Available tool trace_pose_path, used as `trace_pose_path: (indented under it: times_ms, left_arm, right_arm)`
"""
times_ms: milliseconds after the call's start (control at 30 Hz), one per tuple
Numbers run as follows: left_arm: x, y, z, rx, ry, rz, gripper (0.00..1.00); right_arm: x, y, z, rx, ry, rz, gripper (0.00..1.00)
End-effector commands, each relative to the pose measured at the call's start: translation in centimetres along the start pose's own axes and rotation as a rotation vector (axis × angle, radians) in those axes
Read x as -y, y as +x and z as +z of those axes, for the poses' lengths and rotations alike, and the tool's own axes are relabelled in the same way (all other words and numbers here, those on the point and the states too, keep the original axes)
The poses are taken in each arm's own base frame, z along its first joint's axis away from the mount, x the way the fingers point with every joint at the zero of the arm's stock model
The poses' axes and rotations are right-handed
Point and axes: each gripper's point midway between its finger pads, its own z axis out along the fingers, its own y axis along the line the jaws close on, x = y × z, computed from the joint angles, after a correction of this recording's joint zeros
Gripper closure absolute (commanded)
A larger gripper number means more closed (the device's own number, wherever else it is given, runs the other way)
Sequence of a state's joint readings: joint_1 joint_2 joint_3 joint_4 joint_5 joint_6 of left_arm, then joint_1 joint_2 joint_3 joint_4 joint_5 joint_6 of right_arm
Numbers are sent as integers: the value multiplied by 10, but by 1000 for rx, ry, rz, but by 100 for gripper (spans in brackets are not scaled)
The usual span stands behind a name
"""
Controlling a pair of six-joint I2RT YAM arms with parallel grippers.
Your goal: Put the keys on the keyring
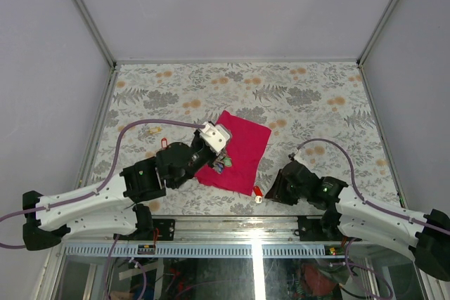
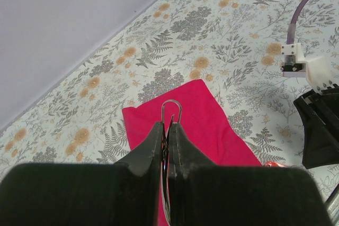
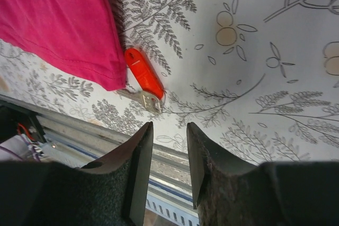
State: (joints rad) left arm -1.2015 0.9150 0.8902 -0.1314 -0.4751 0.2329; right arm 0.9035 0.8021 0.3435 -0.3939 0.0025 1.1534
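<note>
The red-headed key (image 3: 143,72) lay flat on the worktop (image 3: 254,78) close to its near edge and just beside the corner of the magenta cloth (image 3: 58,25). It sat a little ahead of my right hand (image 3: 168,130), whose fingers stood parted and empty. The keyring (image 2: 171,110) was clenched in my left hand (image 2: 168,130), its loop protruding over the cloth, well apart from that key. In my judgement the flat key could skid toward the edge under a misaligned pinch, or the cloth corner could be caught up with it.
</note>
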Motion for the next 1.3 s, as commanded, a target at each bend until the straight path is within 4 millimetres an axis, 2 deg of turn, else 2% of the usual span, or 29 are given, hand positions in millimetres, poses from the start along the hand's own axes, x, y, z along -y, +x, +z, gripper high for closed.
trace_pose_path:
  times_ms: [0, 367, 700, 1100, 1200, 1267]
  left_arm:
    - [-4, -11, 2, 42, -12, -20, 100]
    - [-7, -8, 5, 33, -19, -16, 100]
    - [-7, -7, 6, 26, -12, -17, 100]
    - [-9, -4, 7, 17, -20, -13, 100]
    - [-10, -4, 8, 17, -20, -16, 100]
    - [-10, -4, 7, 18, -20, -16, 100]
  right_arm:
    - [-27, -11, 7, 60, -96, 105, 61]
    - [-17, -5, 19, 60, -78, 157, 62]
    - [-17, -3, 26, 52, -78, 157, 70]
    - [-18, -4, 29, 53, -74, 155, 90]
    - [-18, -7, 26, 67, -71, 139, 99]
    - [-20, -13, 21, 90, -66, 109, 100]
